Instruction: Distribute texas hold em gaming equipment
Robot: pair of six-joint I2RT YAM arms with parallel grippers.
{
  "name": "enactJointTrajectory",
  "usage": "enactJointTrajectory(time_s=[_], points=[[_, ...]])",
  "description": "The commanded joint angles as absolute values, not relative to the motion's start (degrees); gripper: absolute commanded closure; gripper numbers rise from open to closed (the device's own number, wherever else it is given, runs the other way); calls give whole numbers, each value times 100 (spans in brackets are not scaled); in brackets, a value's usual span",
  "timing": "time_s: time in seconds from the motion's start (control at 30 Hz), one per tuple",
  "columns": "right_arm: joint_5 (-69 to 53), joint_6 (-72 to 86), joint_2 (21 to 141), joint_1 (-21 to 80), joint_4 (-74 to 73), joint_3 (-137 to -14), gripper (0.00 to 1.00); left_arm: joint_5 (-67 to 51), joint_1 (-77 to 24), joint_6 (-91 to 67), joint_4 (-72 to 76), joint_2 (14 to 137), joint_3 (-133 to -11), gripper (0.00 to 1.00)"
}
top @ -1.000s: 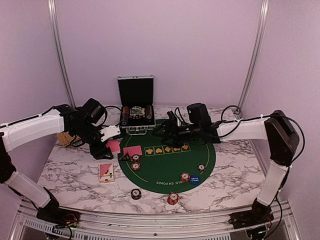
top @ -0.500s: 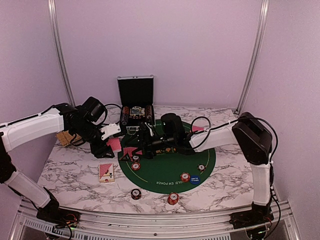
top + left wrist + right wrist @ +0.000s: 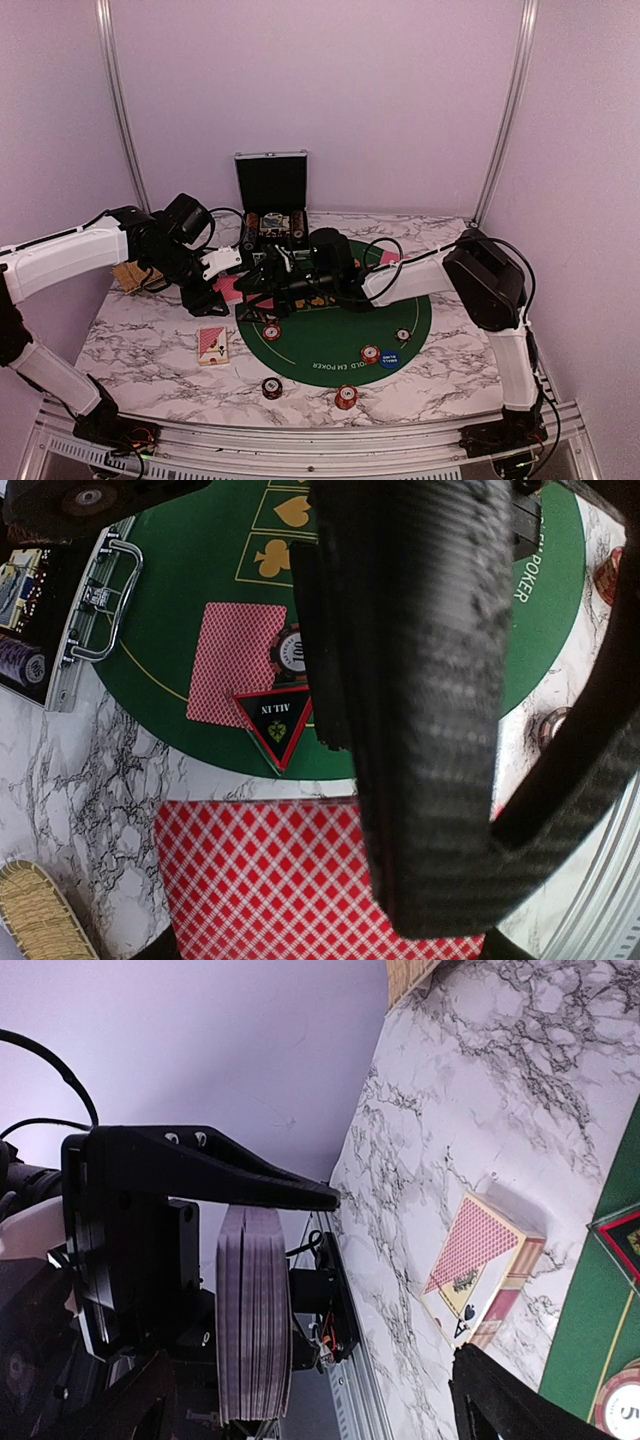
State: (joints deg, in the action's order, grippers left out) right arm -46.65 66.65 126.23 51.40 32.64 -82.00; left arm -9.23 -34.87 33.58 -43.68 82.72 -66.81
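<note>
Red-backed playing cards (image 3: 300, 880) are sitting as a thick deck in the left claw (image 3: 226, 286), which is gripping the stack by its side edges and holding it above the marble table (image 3: 450, 370), just off the left rim of the green poker mat (image 3: 330, 335). From the right wrist view the deck is showing edge-on, upright between the black fingers. Facing it, the right claw (image 3: 305, 1400) is gaping about as wide as it goes and gripping nothing; its two dark fingers (image 3: 520, 1400) are framing the deck from either side, though whether they are touching it is impossible to call.

Moving outward, just to the right of the left claw a single red-backed card (image 3: 237, 662) is lying flat on the mat's left edge, a striped poker chip (image 3: 292, 655) is sitting against its right side, and a black triangular marker (image 3: 275, 720) is resting just beside both. A card box (image 3: 480, 1270) is lying on the marble left of the mat.

Further out, a blue marker disc (image 3: 390, 358) is lying next to a chip (image 3: 370, 352) on the mat's near edge, and two more chips (image 3: 271, 387) are sitting on bare marble nearer the arm bases. Behind the mat the silver-edged case (image 3: 272, 225) is standing open, and a woven tray (image 3: 35, 920) is peeking in at far left.
</note>
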Motion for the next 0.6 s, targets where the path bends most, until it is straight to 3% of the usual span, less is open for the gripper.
enactJointTrajectory(time_s=[0.0,0.57], points=[[-4779,6771,12791,5254,3449,-8594,7,-1030,-3489,3318,-4326,8349,-6887,100],[-4906,7107,13635,5474,3344,-9730,7,-1028,-3489,3322,-4332,8339,-6970,100]])
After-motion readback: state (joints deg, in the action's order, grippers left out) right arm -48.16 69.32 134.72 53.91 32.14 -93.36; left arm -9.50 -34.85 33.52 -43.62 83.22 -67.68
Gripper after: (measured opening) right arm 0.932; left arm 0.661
